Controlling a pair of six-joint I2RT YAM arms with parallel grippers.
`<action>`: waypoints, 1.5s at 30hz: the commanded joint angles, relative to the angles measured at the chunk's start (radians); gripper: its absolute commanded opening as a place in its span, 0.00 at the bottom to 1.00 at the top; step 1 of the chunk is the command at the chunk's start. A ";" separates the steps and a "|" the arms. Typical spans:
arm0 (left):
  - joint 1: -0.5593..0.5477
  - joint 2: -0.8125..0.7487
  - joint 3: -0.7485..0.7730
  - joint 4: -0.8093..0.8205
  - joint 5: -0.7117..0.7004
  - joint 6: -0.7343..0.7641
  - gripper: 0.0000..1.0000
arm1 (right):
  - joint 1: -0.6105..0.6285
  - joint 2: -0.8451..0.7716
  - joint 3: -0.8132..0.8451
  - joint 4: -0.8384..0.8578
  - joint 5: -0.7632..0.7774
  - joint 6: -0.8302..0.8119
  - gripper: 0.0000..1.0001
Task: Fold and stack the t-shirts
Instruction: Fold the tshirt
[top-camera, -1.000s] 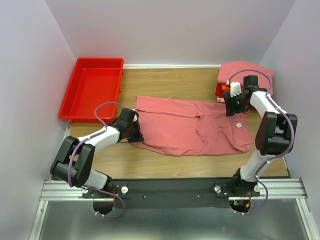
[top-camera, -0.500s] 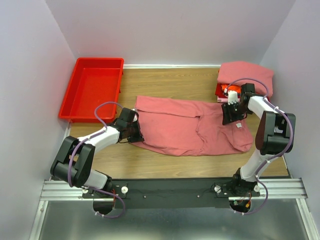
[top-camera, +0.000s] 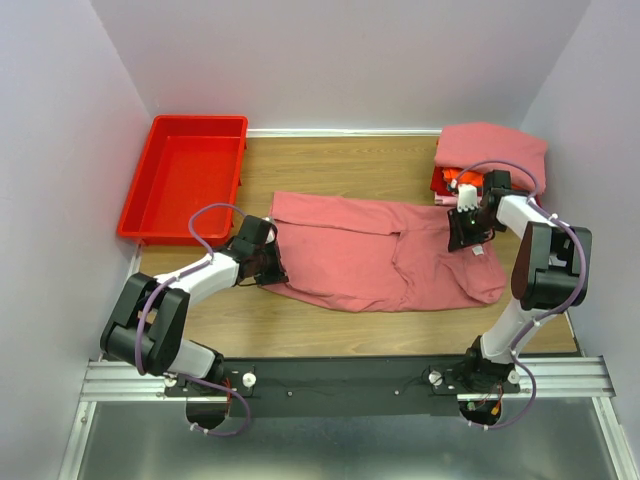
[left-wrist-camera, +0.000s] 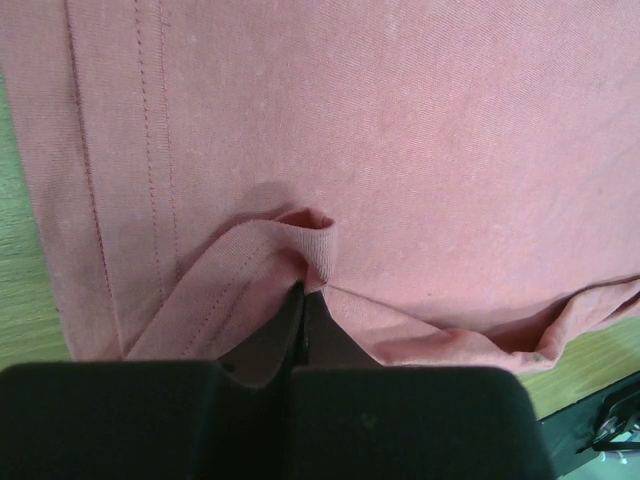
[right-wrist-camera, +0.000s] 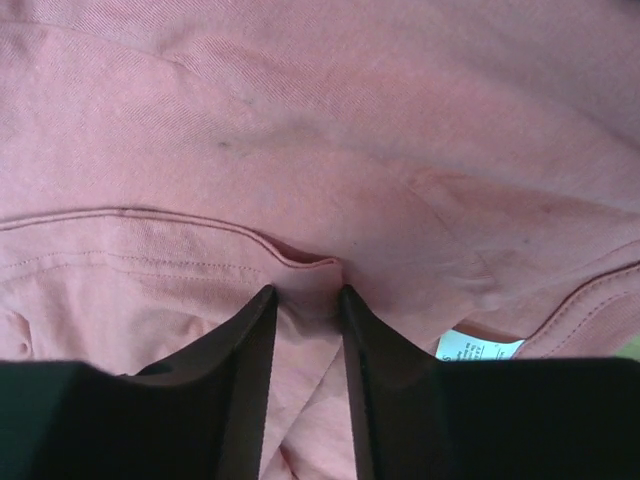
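Note:
The large salmon-pink t-shirt lies spread across the middle of the table, its white neck tag near the right end. My left gripper is shut on a pinched fold of the shirt's left hem, with the black fingers pressed together. Over the shirt's right part, beside the tag, my right gripper is down on the cloth. Its jaws stand a little apart, astride a raised fold at a stitched edge. A folded pink t-shirt lies on top of orange and red ones at the back right.
A red plastic bin stands at the back left, on the wooden table. Purple walls close in on both sides and the back. The black rail carrying the arm bases runs along the near edge.
My right gripper has moved left and nearer, from beside the stack onto the shirt by the tag, and its jaws have narrowed. The left gripper has held still on the hem.

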 joint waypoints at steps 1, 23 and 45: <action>0.006 -0.028 -0.003 0.003 0.010 0.014 0.00 | -0.015 -0.041 -0.014 0.017 -0.030 0.006 0.35; 0.008 -0.208 -0.046 -0.135 -0.016 -0.082 0.00 | -0.016 -0.734 -0.140 -0.223 -0.146 -0.381 0.01; 0.009 -0.301 0.014 -0.406 -0.073 -0.269 0.00 | -0.016 -0.817 0.025 -0.237 -0.195 -0.352 0.00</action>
